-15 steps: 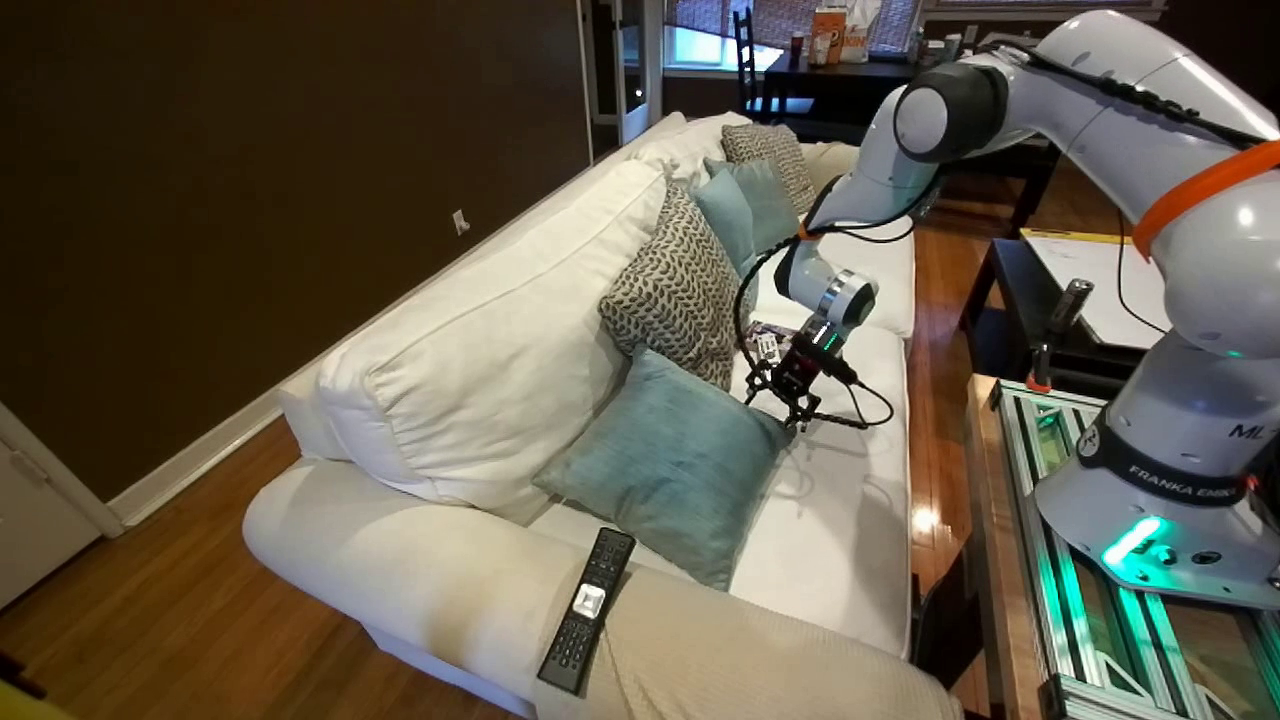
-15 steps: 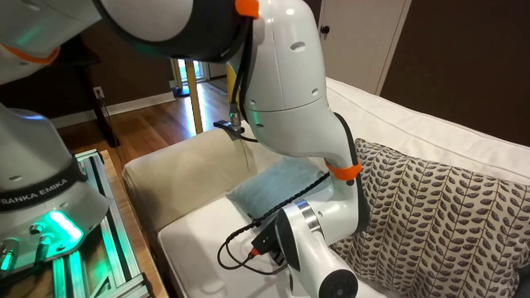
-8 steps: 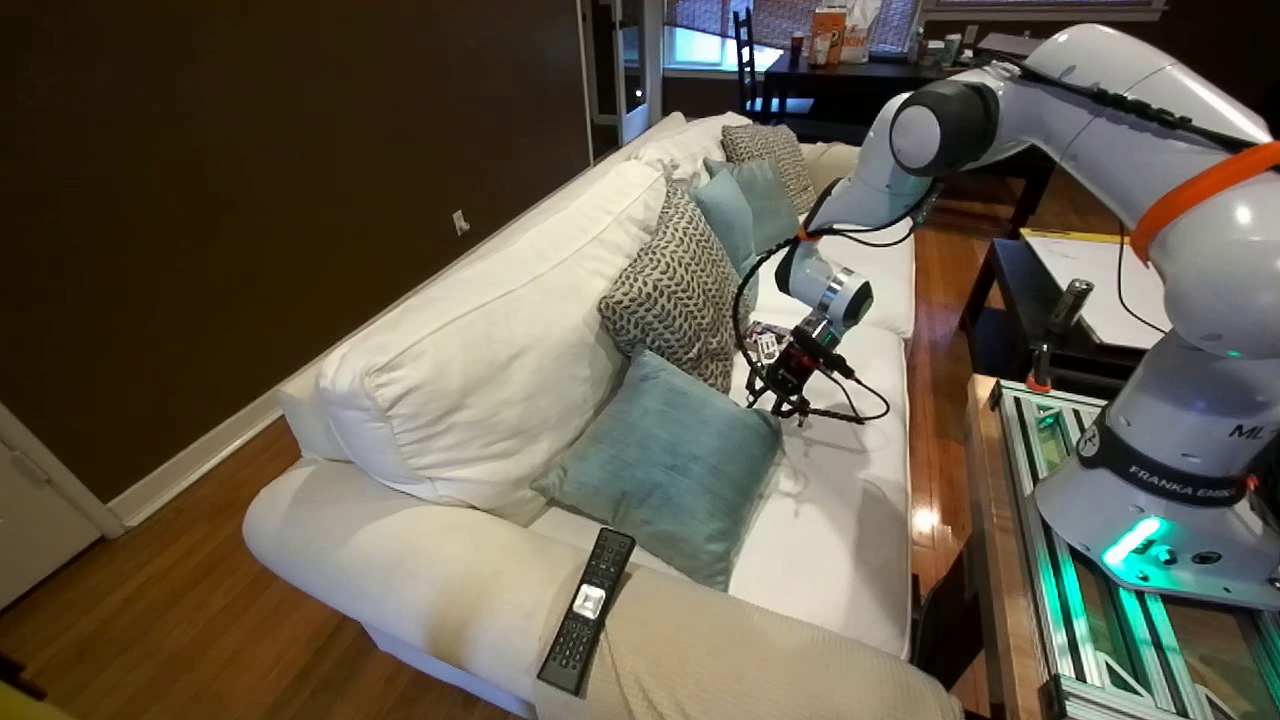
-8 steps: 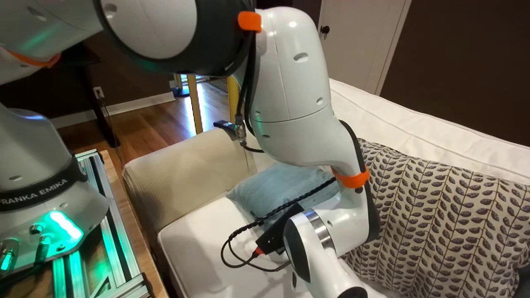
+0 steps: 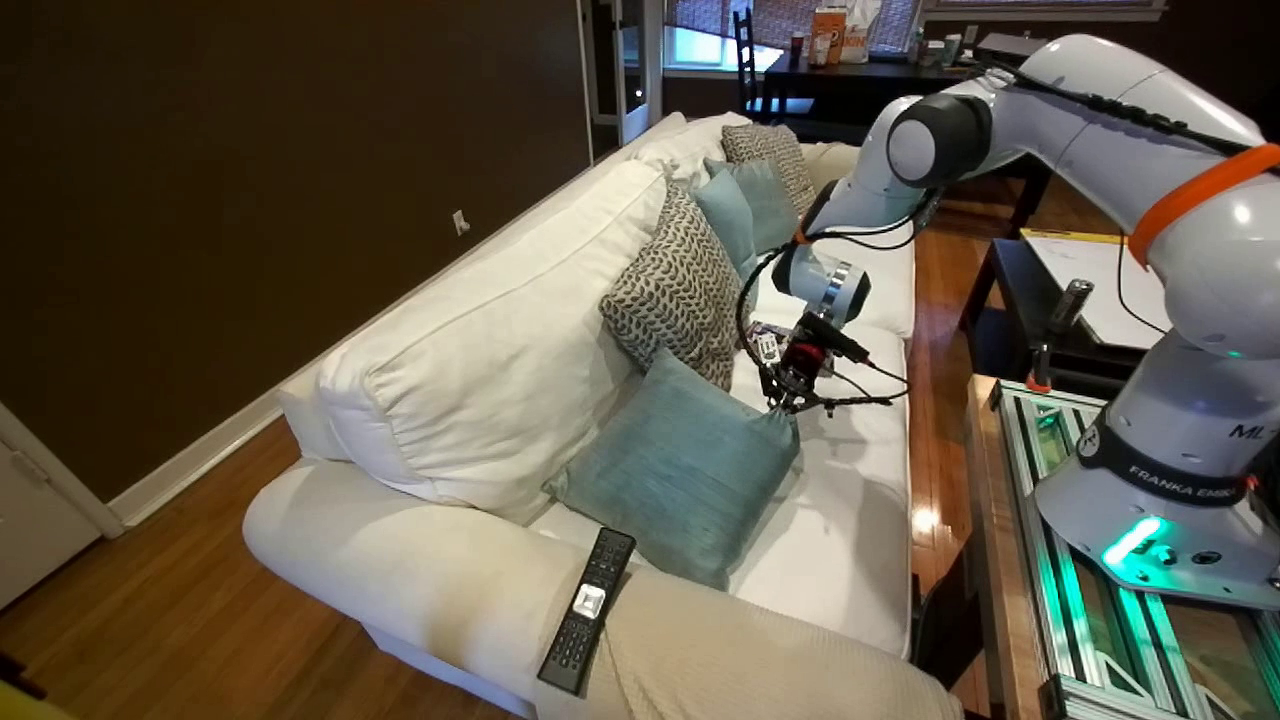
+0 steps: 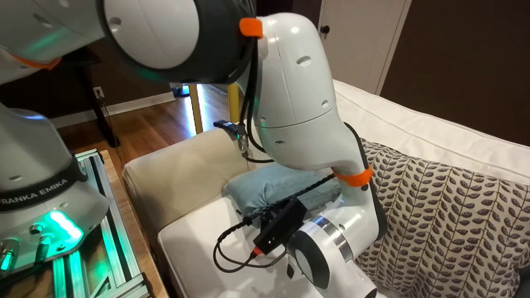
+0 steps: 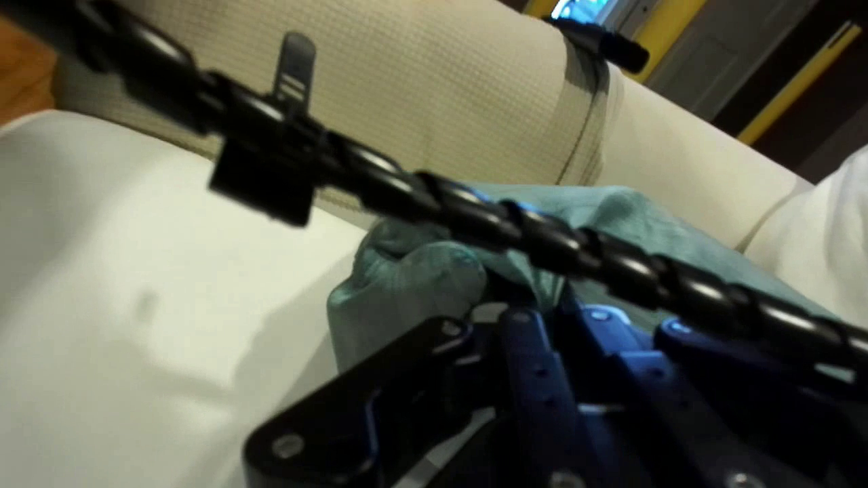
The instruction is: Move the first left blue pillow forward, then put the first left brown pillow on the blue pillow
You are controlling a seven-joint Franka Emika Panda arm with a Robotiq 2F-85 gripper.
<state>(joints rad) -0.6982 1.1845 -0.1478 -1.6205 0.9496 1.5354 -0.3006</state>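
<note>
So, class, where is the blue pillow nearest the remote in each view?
In an exterior view: blue pillow, just below centre.
In an exterior view: blue pillow, just below centre, partly behind the robot arm.
Wrist view: blue pillow, centre to right, partly hidden.
Shared landmark: sofa arm.

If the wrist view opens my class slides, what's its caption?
The tool pinches a fold of the blue pillow, sofa armrest behind.

We list: “FRANKA EMIKA”, on black base band [image 5: 1180, 484], well apart from the jaws; “ML”, on white casing [image 5: 1195, 415] above that band; “KIN”, on white bag [image 5: 861, 28], far beyond the jaws.
</note>
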